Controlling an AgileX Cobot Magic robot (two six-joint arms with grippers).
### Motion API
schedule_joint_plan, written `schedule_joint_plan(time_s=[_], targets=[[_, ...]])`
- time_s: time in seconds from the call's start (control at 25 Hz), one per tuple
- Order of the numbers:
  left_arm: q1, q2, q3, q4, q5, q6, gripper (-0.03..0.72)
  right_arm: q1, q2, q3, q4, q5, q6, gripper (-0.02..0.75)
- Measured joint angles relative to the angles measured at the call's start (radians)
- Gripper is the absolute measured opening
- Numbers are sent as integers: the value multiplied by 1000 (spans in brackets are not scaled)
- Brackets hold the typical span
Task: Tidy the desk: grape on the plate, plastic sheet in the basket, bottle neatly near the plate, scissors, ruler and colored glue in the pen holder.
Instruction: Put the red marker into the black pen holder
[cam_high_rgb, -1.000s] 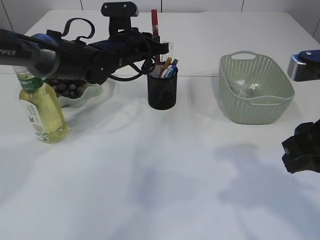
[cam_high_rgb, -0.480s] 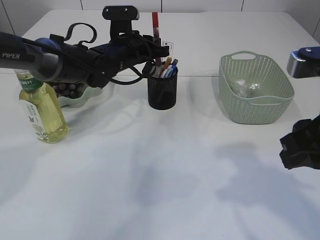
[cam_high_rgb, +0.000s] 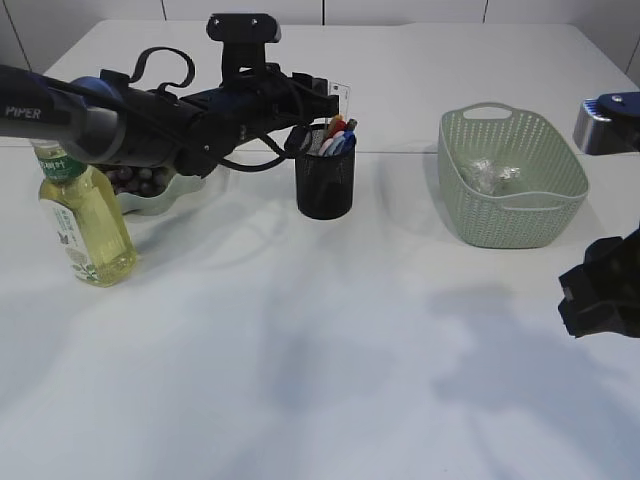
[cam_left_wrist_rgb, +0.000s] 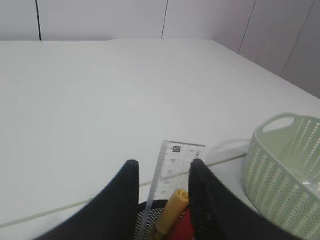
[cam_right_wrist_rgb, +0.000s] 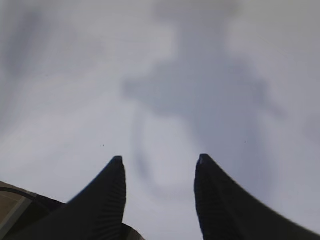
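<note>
Pen holder: the black mesh cylindrical pen holder stands upright on the white table, near the middle and toward the back.
Holder contents: a clear plastic ruler stands in it at the back; a yellow-capped stick and a red item sit in front of the ruler; blue and red tips show above the rim in the exterior view. Which of these is the colored glue or the scissors I cannot tell.
Left gripper: the black left gripper hangs just above the holder's mouth, jaws apart, with the ruler and yellow cap seen between them; nothing is clamped.
Left arm: the black left arm reaches in from the left edge, passing over the plate.
Plate: the pale green wavy-rimmed plate lies left of the holder, with dark grapes on it, partly hidden by the arm.
Bottle: the clear plastic bottle of yellow drink with a green neck label stands upright just in front of the plate's left side.
Basket: the pale green perforated plastic basket sits well to the right of the holder, with a crumpled clear plastic sheet inside.
Right gripper: the black right gripper hovers over bare table at the right edge, jaws apart and empty.
</note>
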Motion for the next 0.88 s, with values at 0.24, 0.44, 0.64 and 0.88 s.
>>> schedule_joint_plan(time_s=[0.24,0.44,0.64,0.88], targets=[[0,-74,0,42,226,2,251,0,0,0,-2,0,0,363],[0,-246,0,34,607,2,240,0,0,0,-3,0,0,363],[0,-414,0,-42,982,30,229,0,0,0,-3,4,0,363],[-4,-620,0,-179,1335,123,231,0,0,0,-3,67,0,363]])
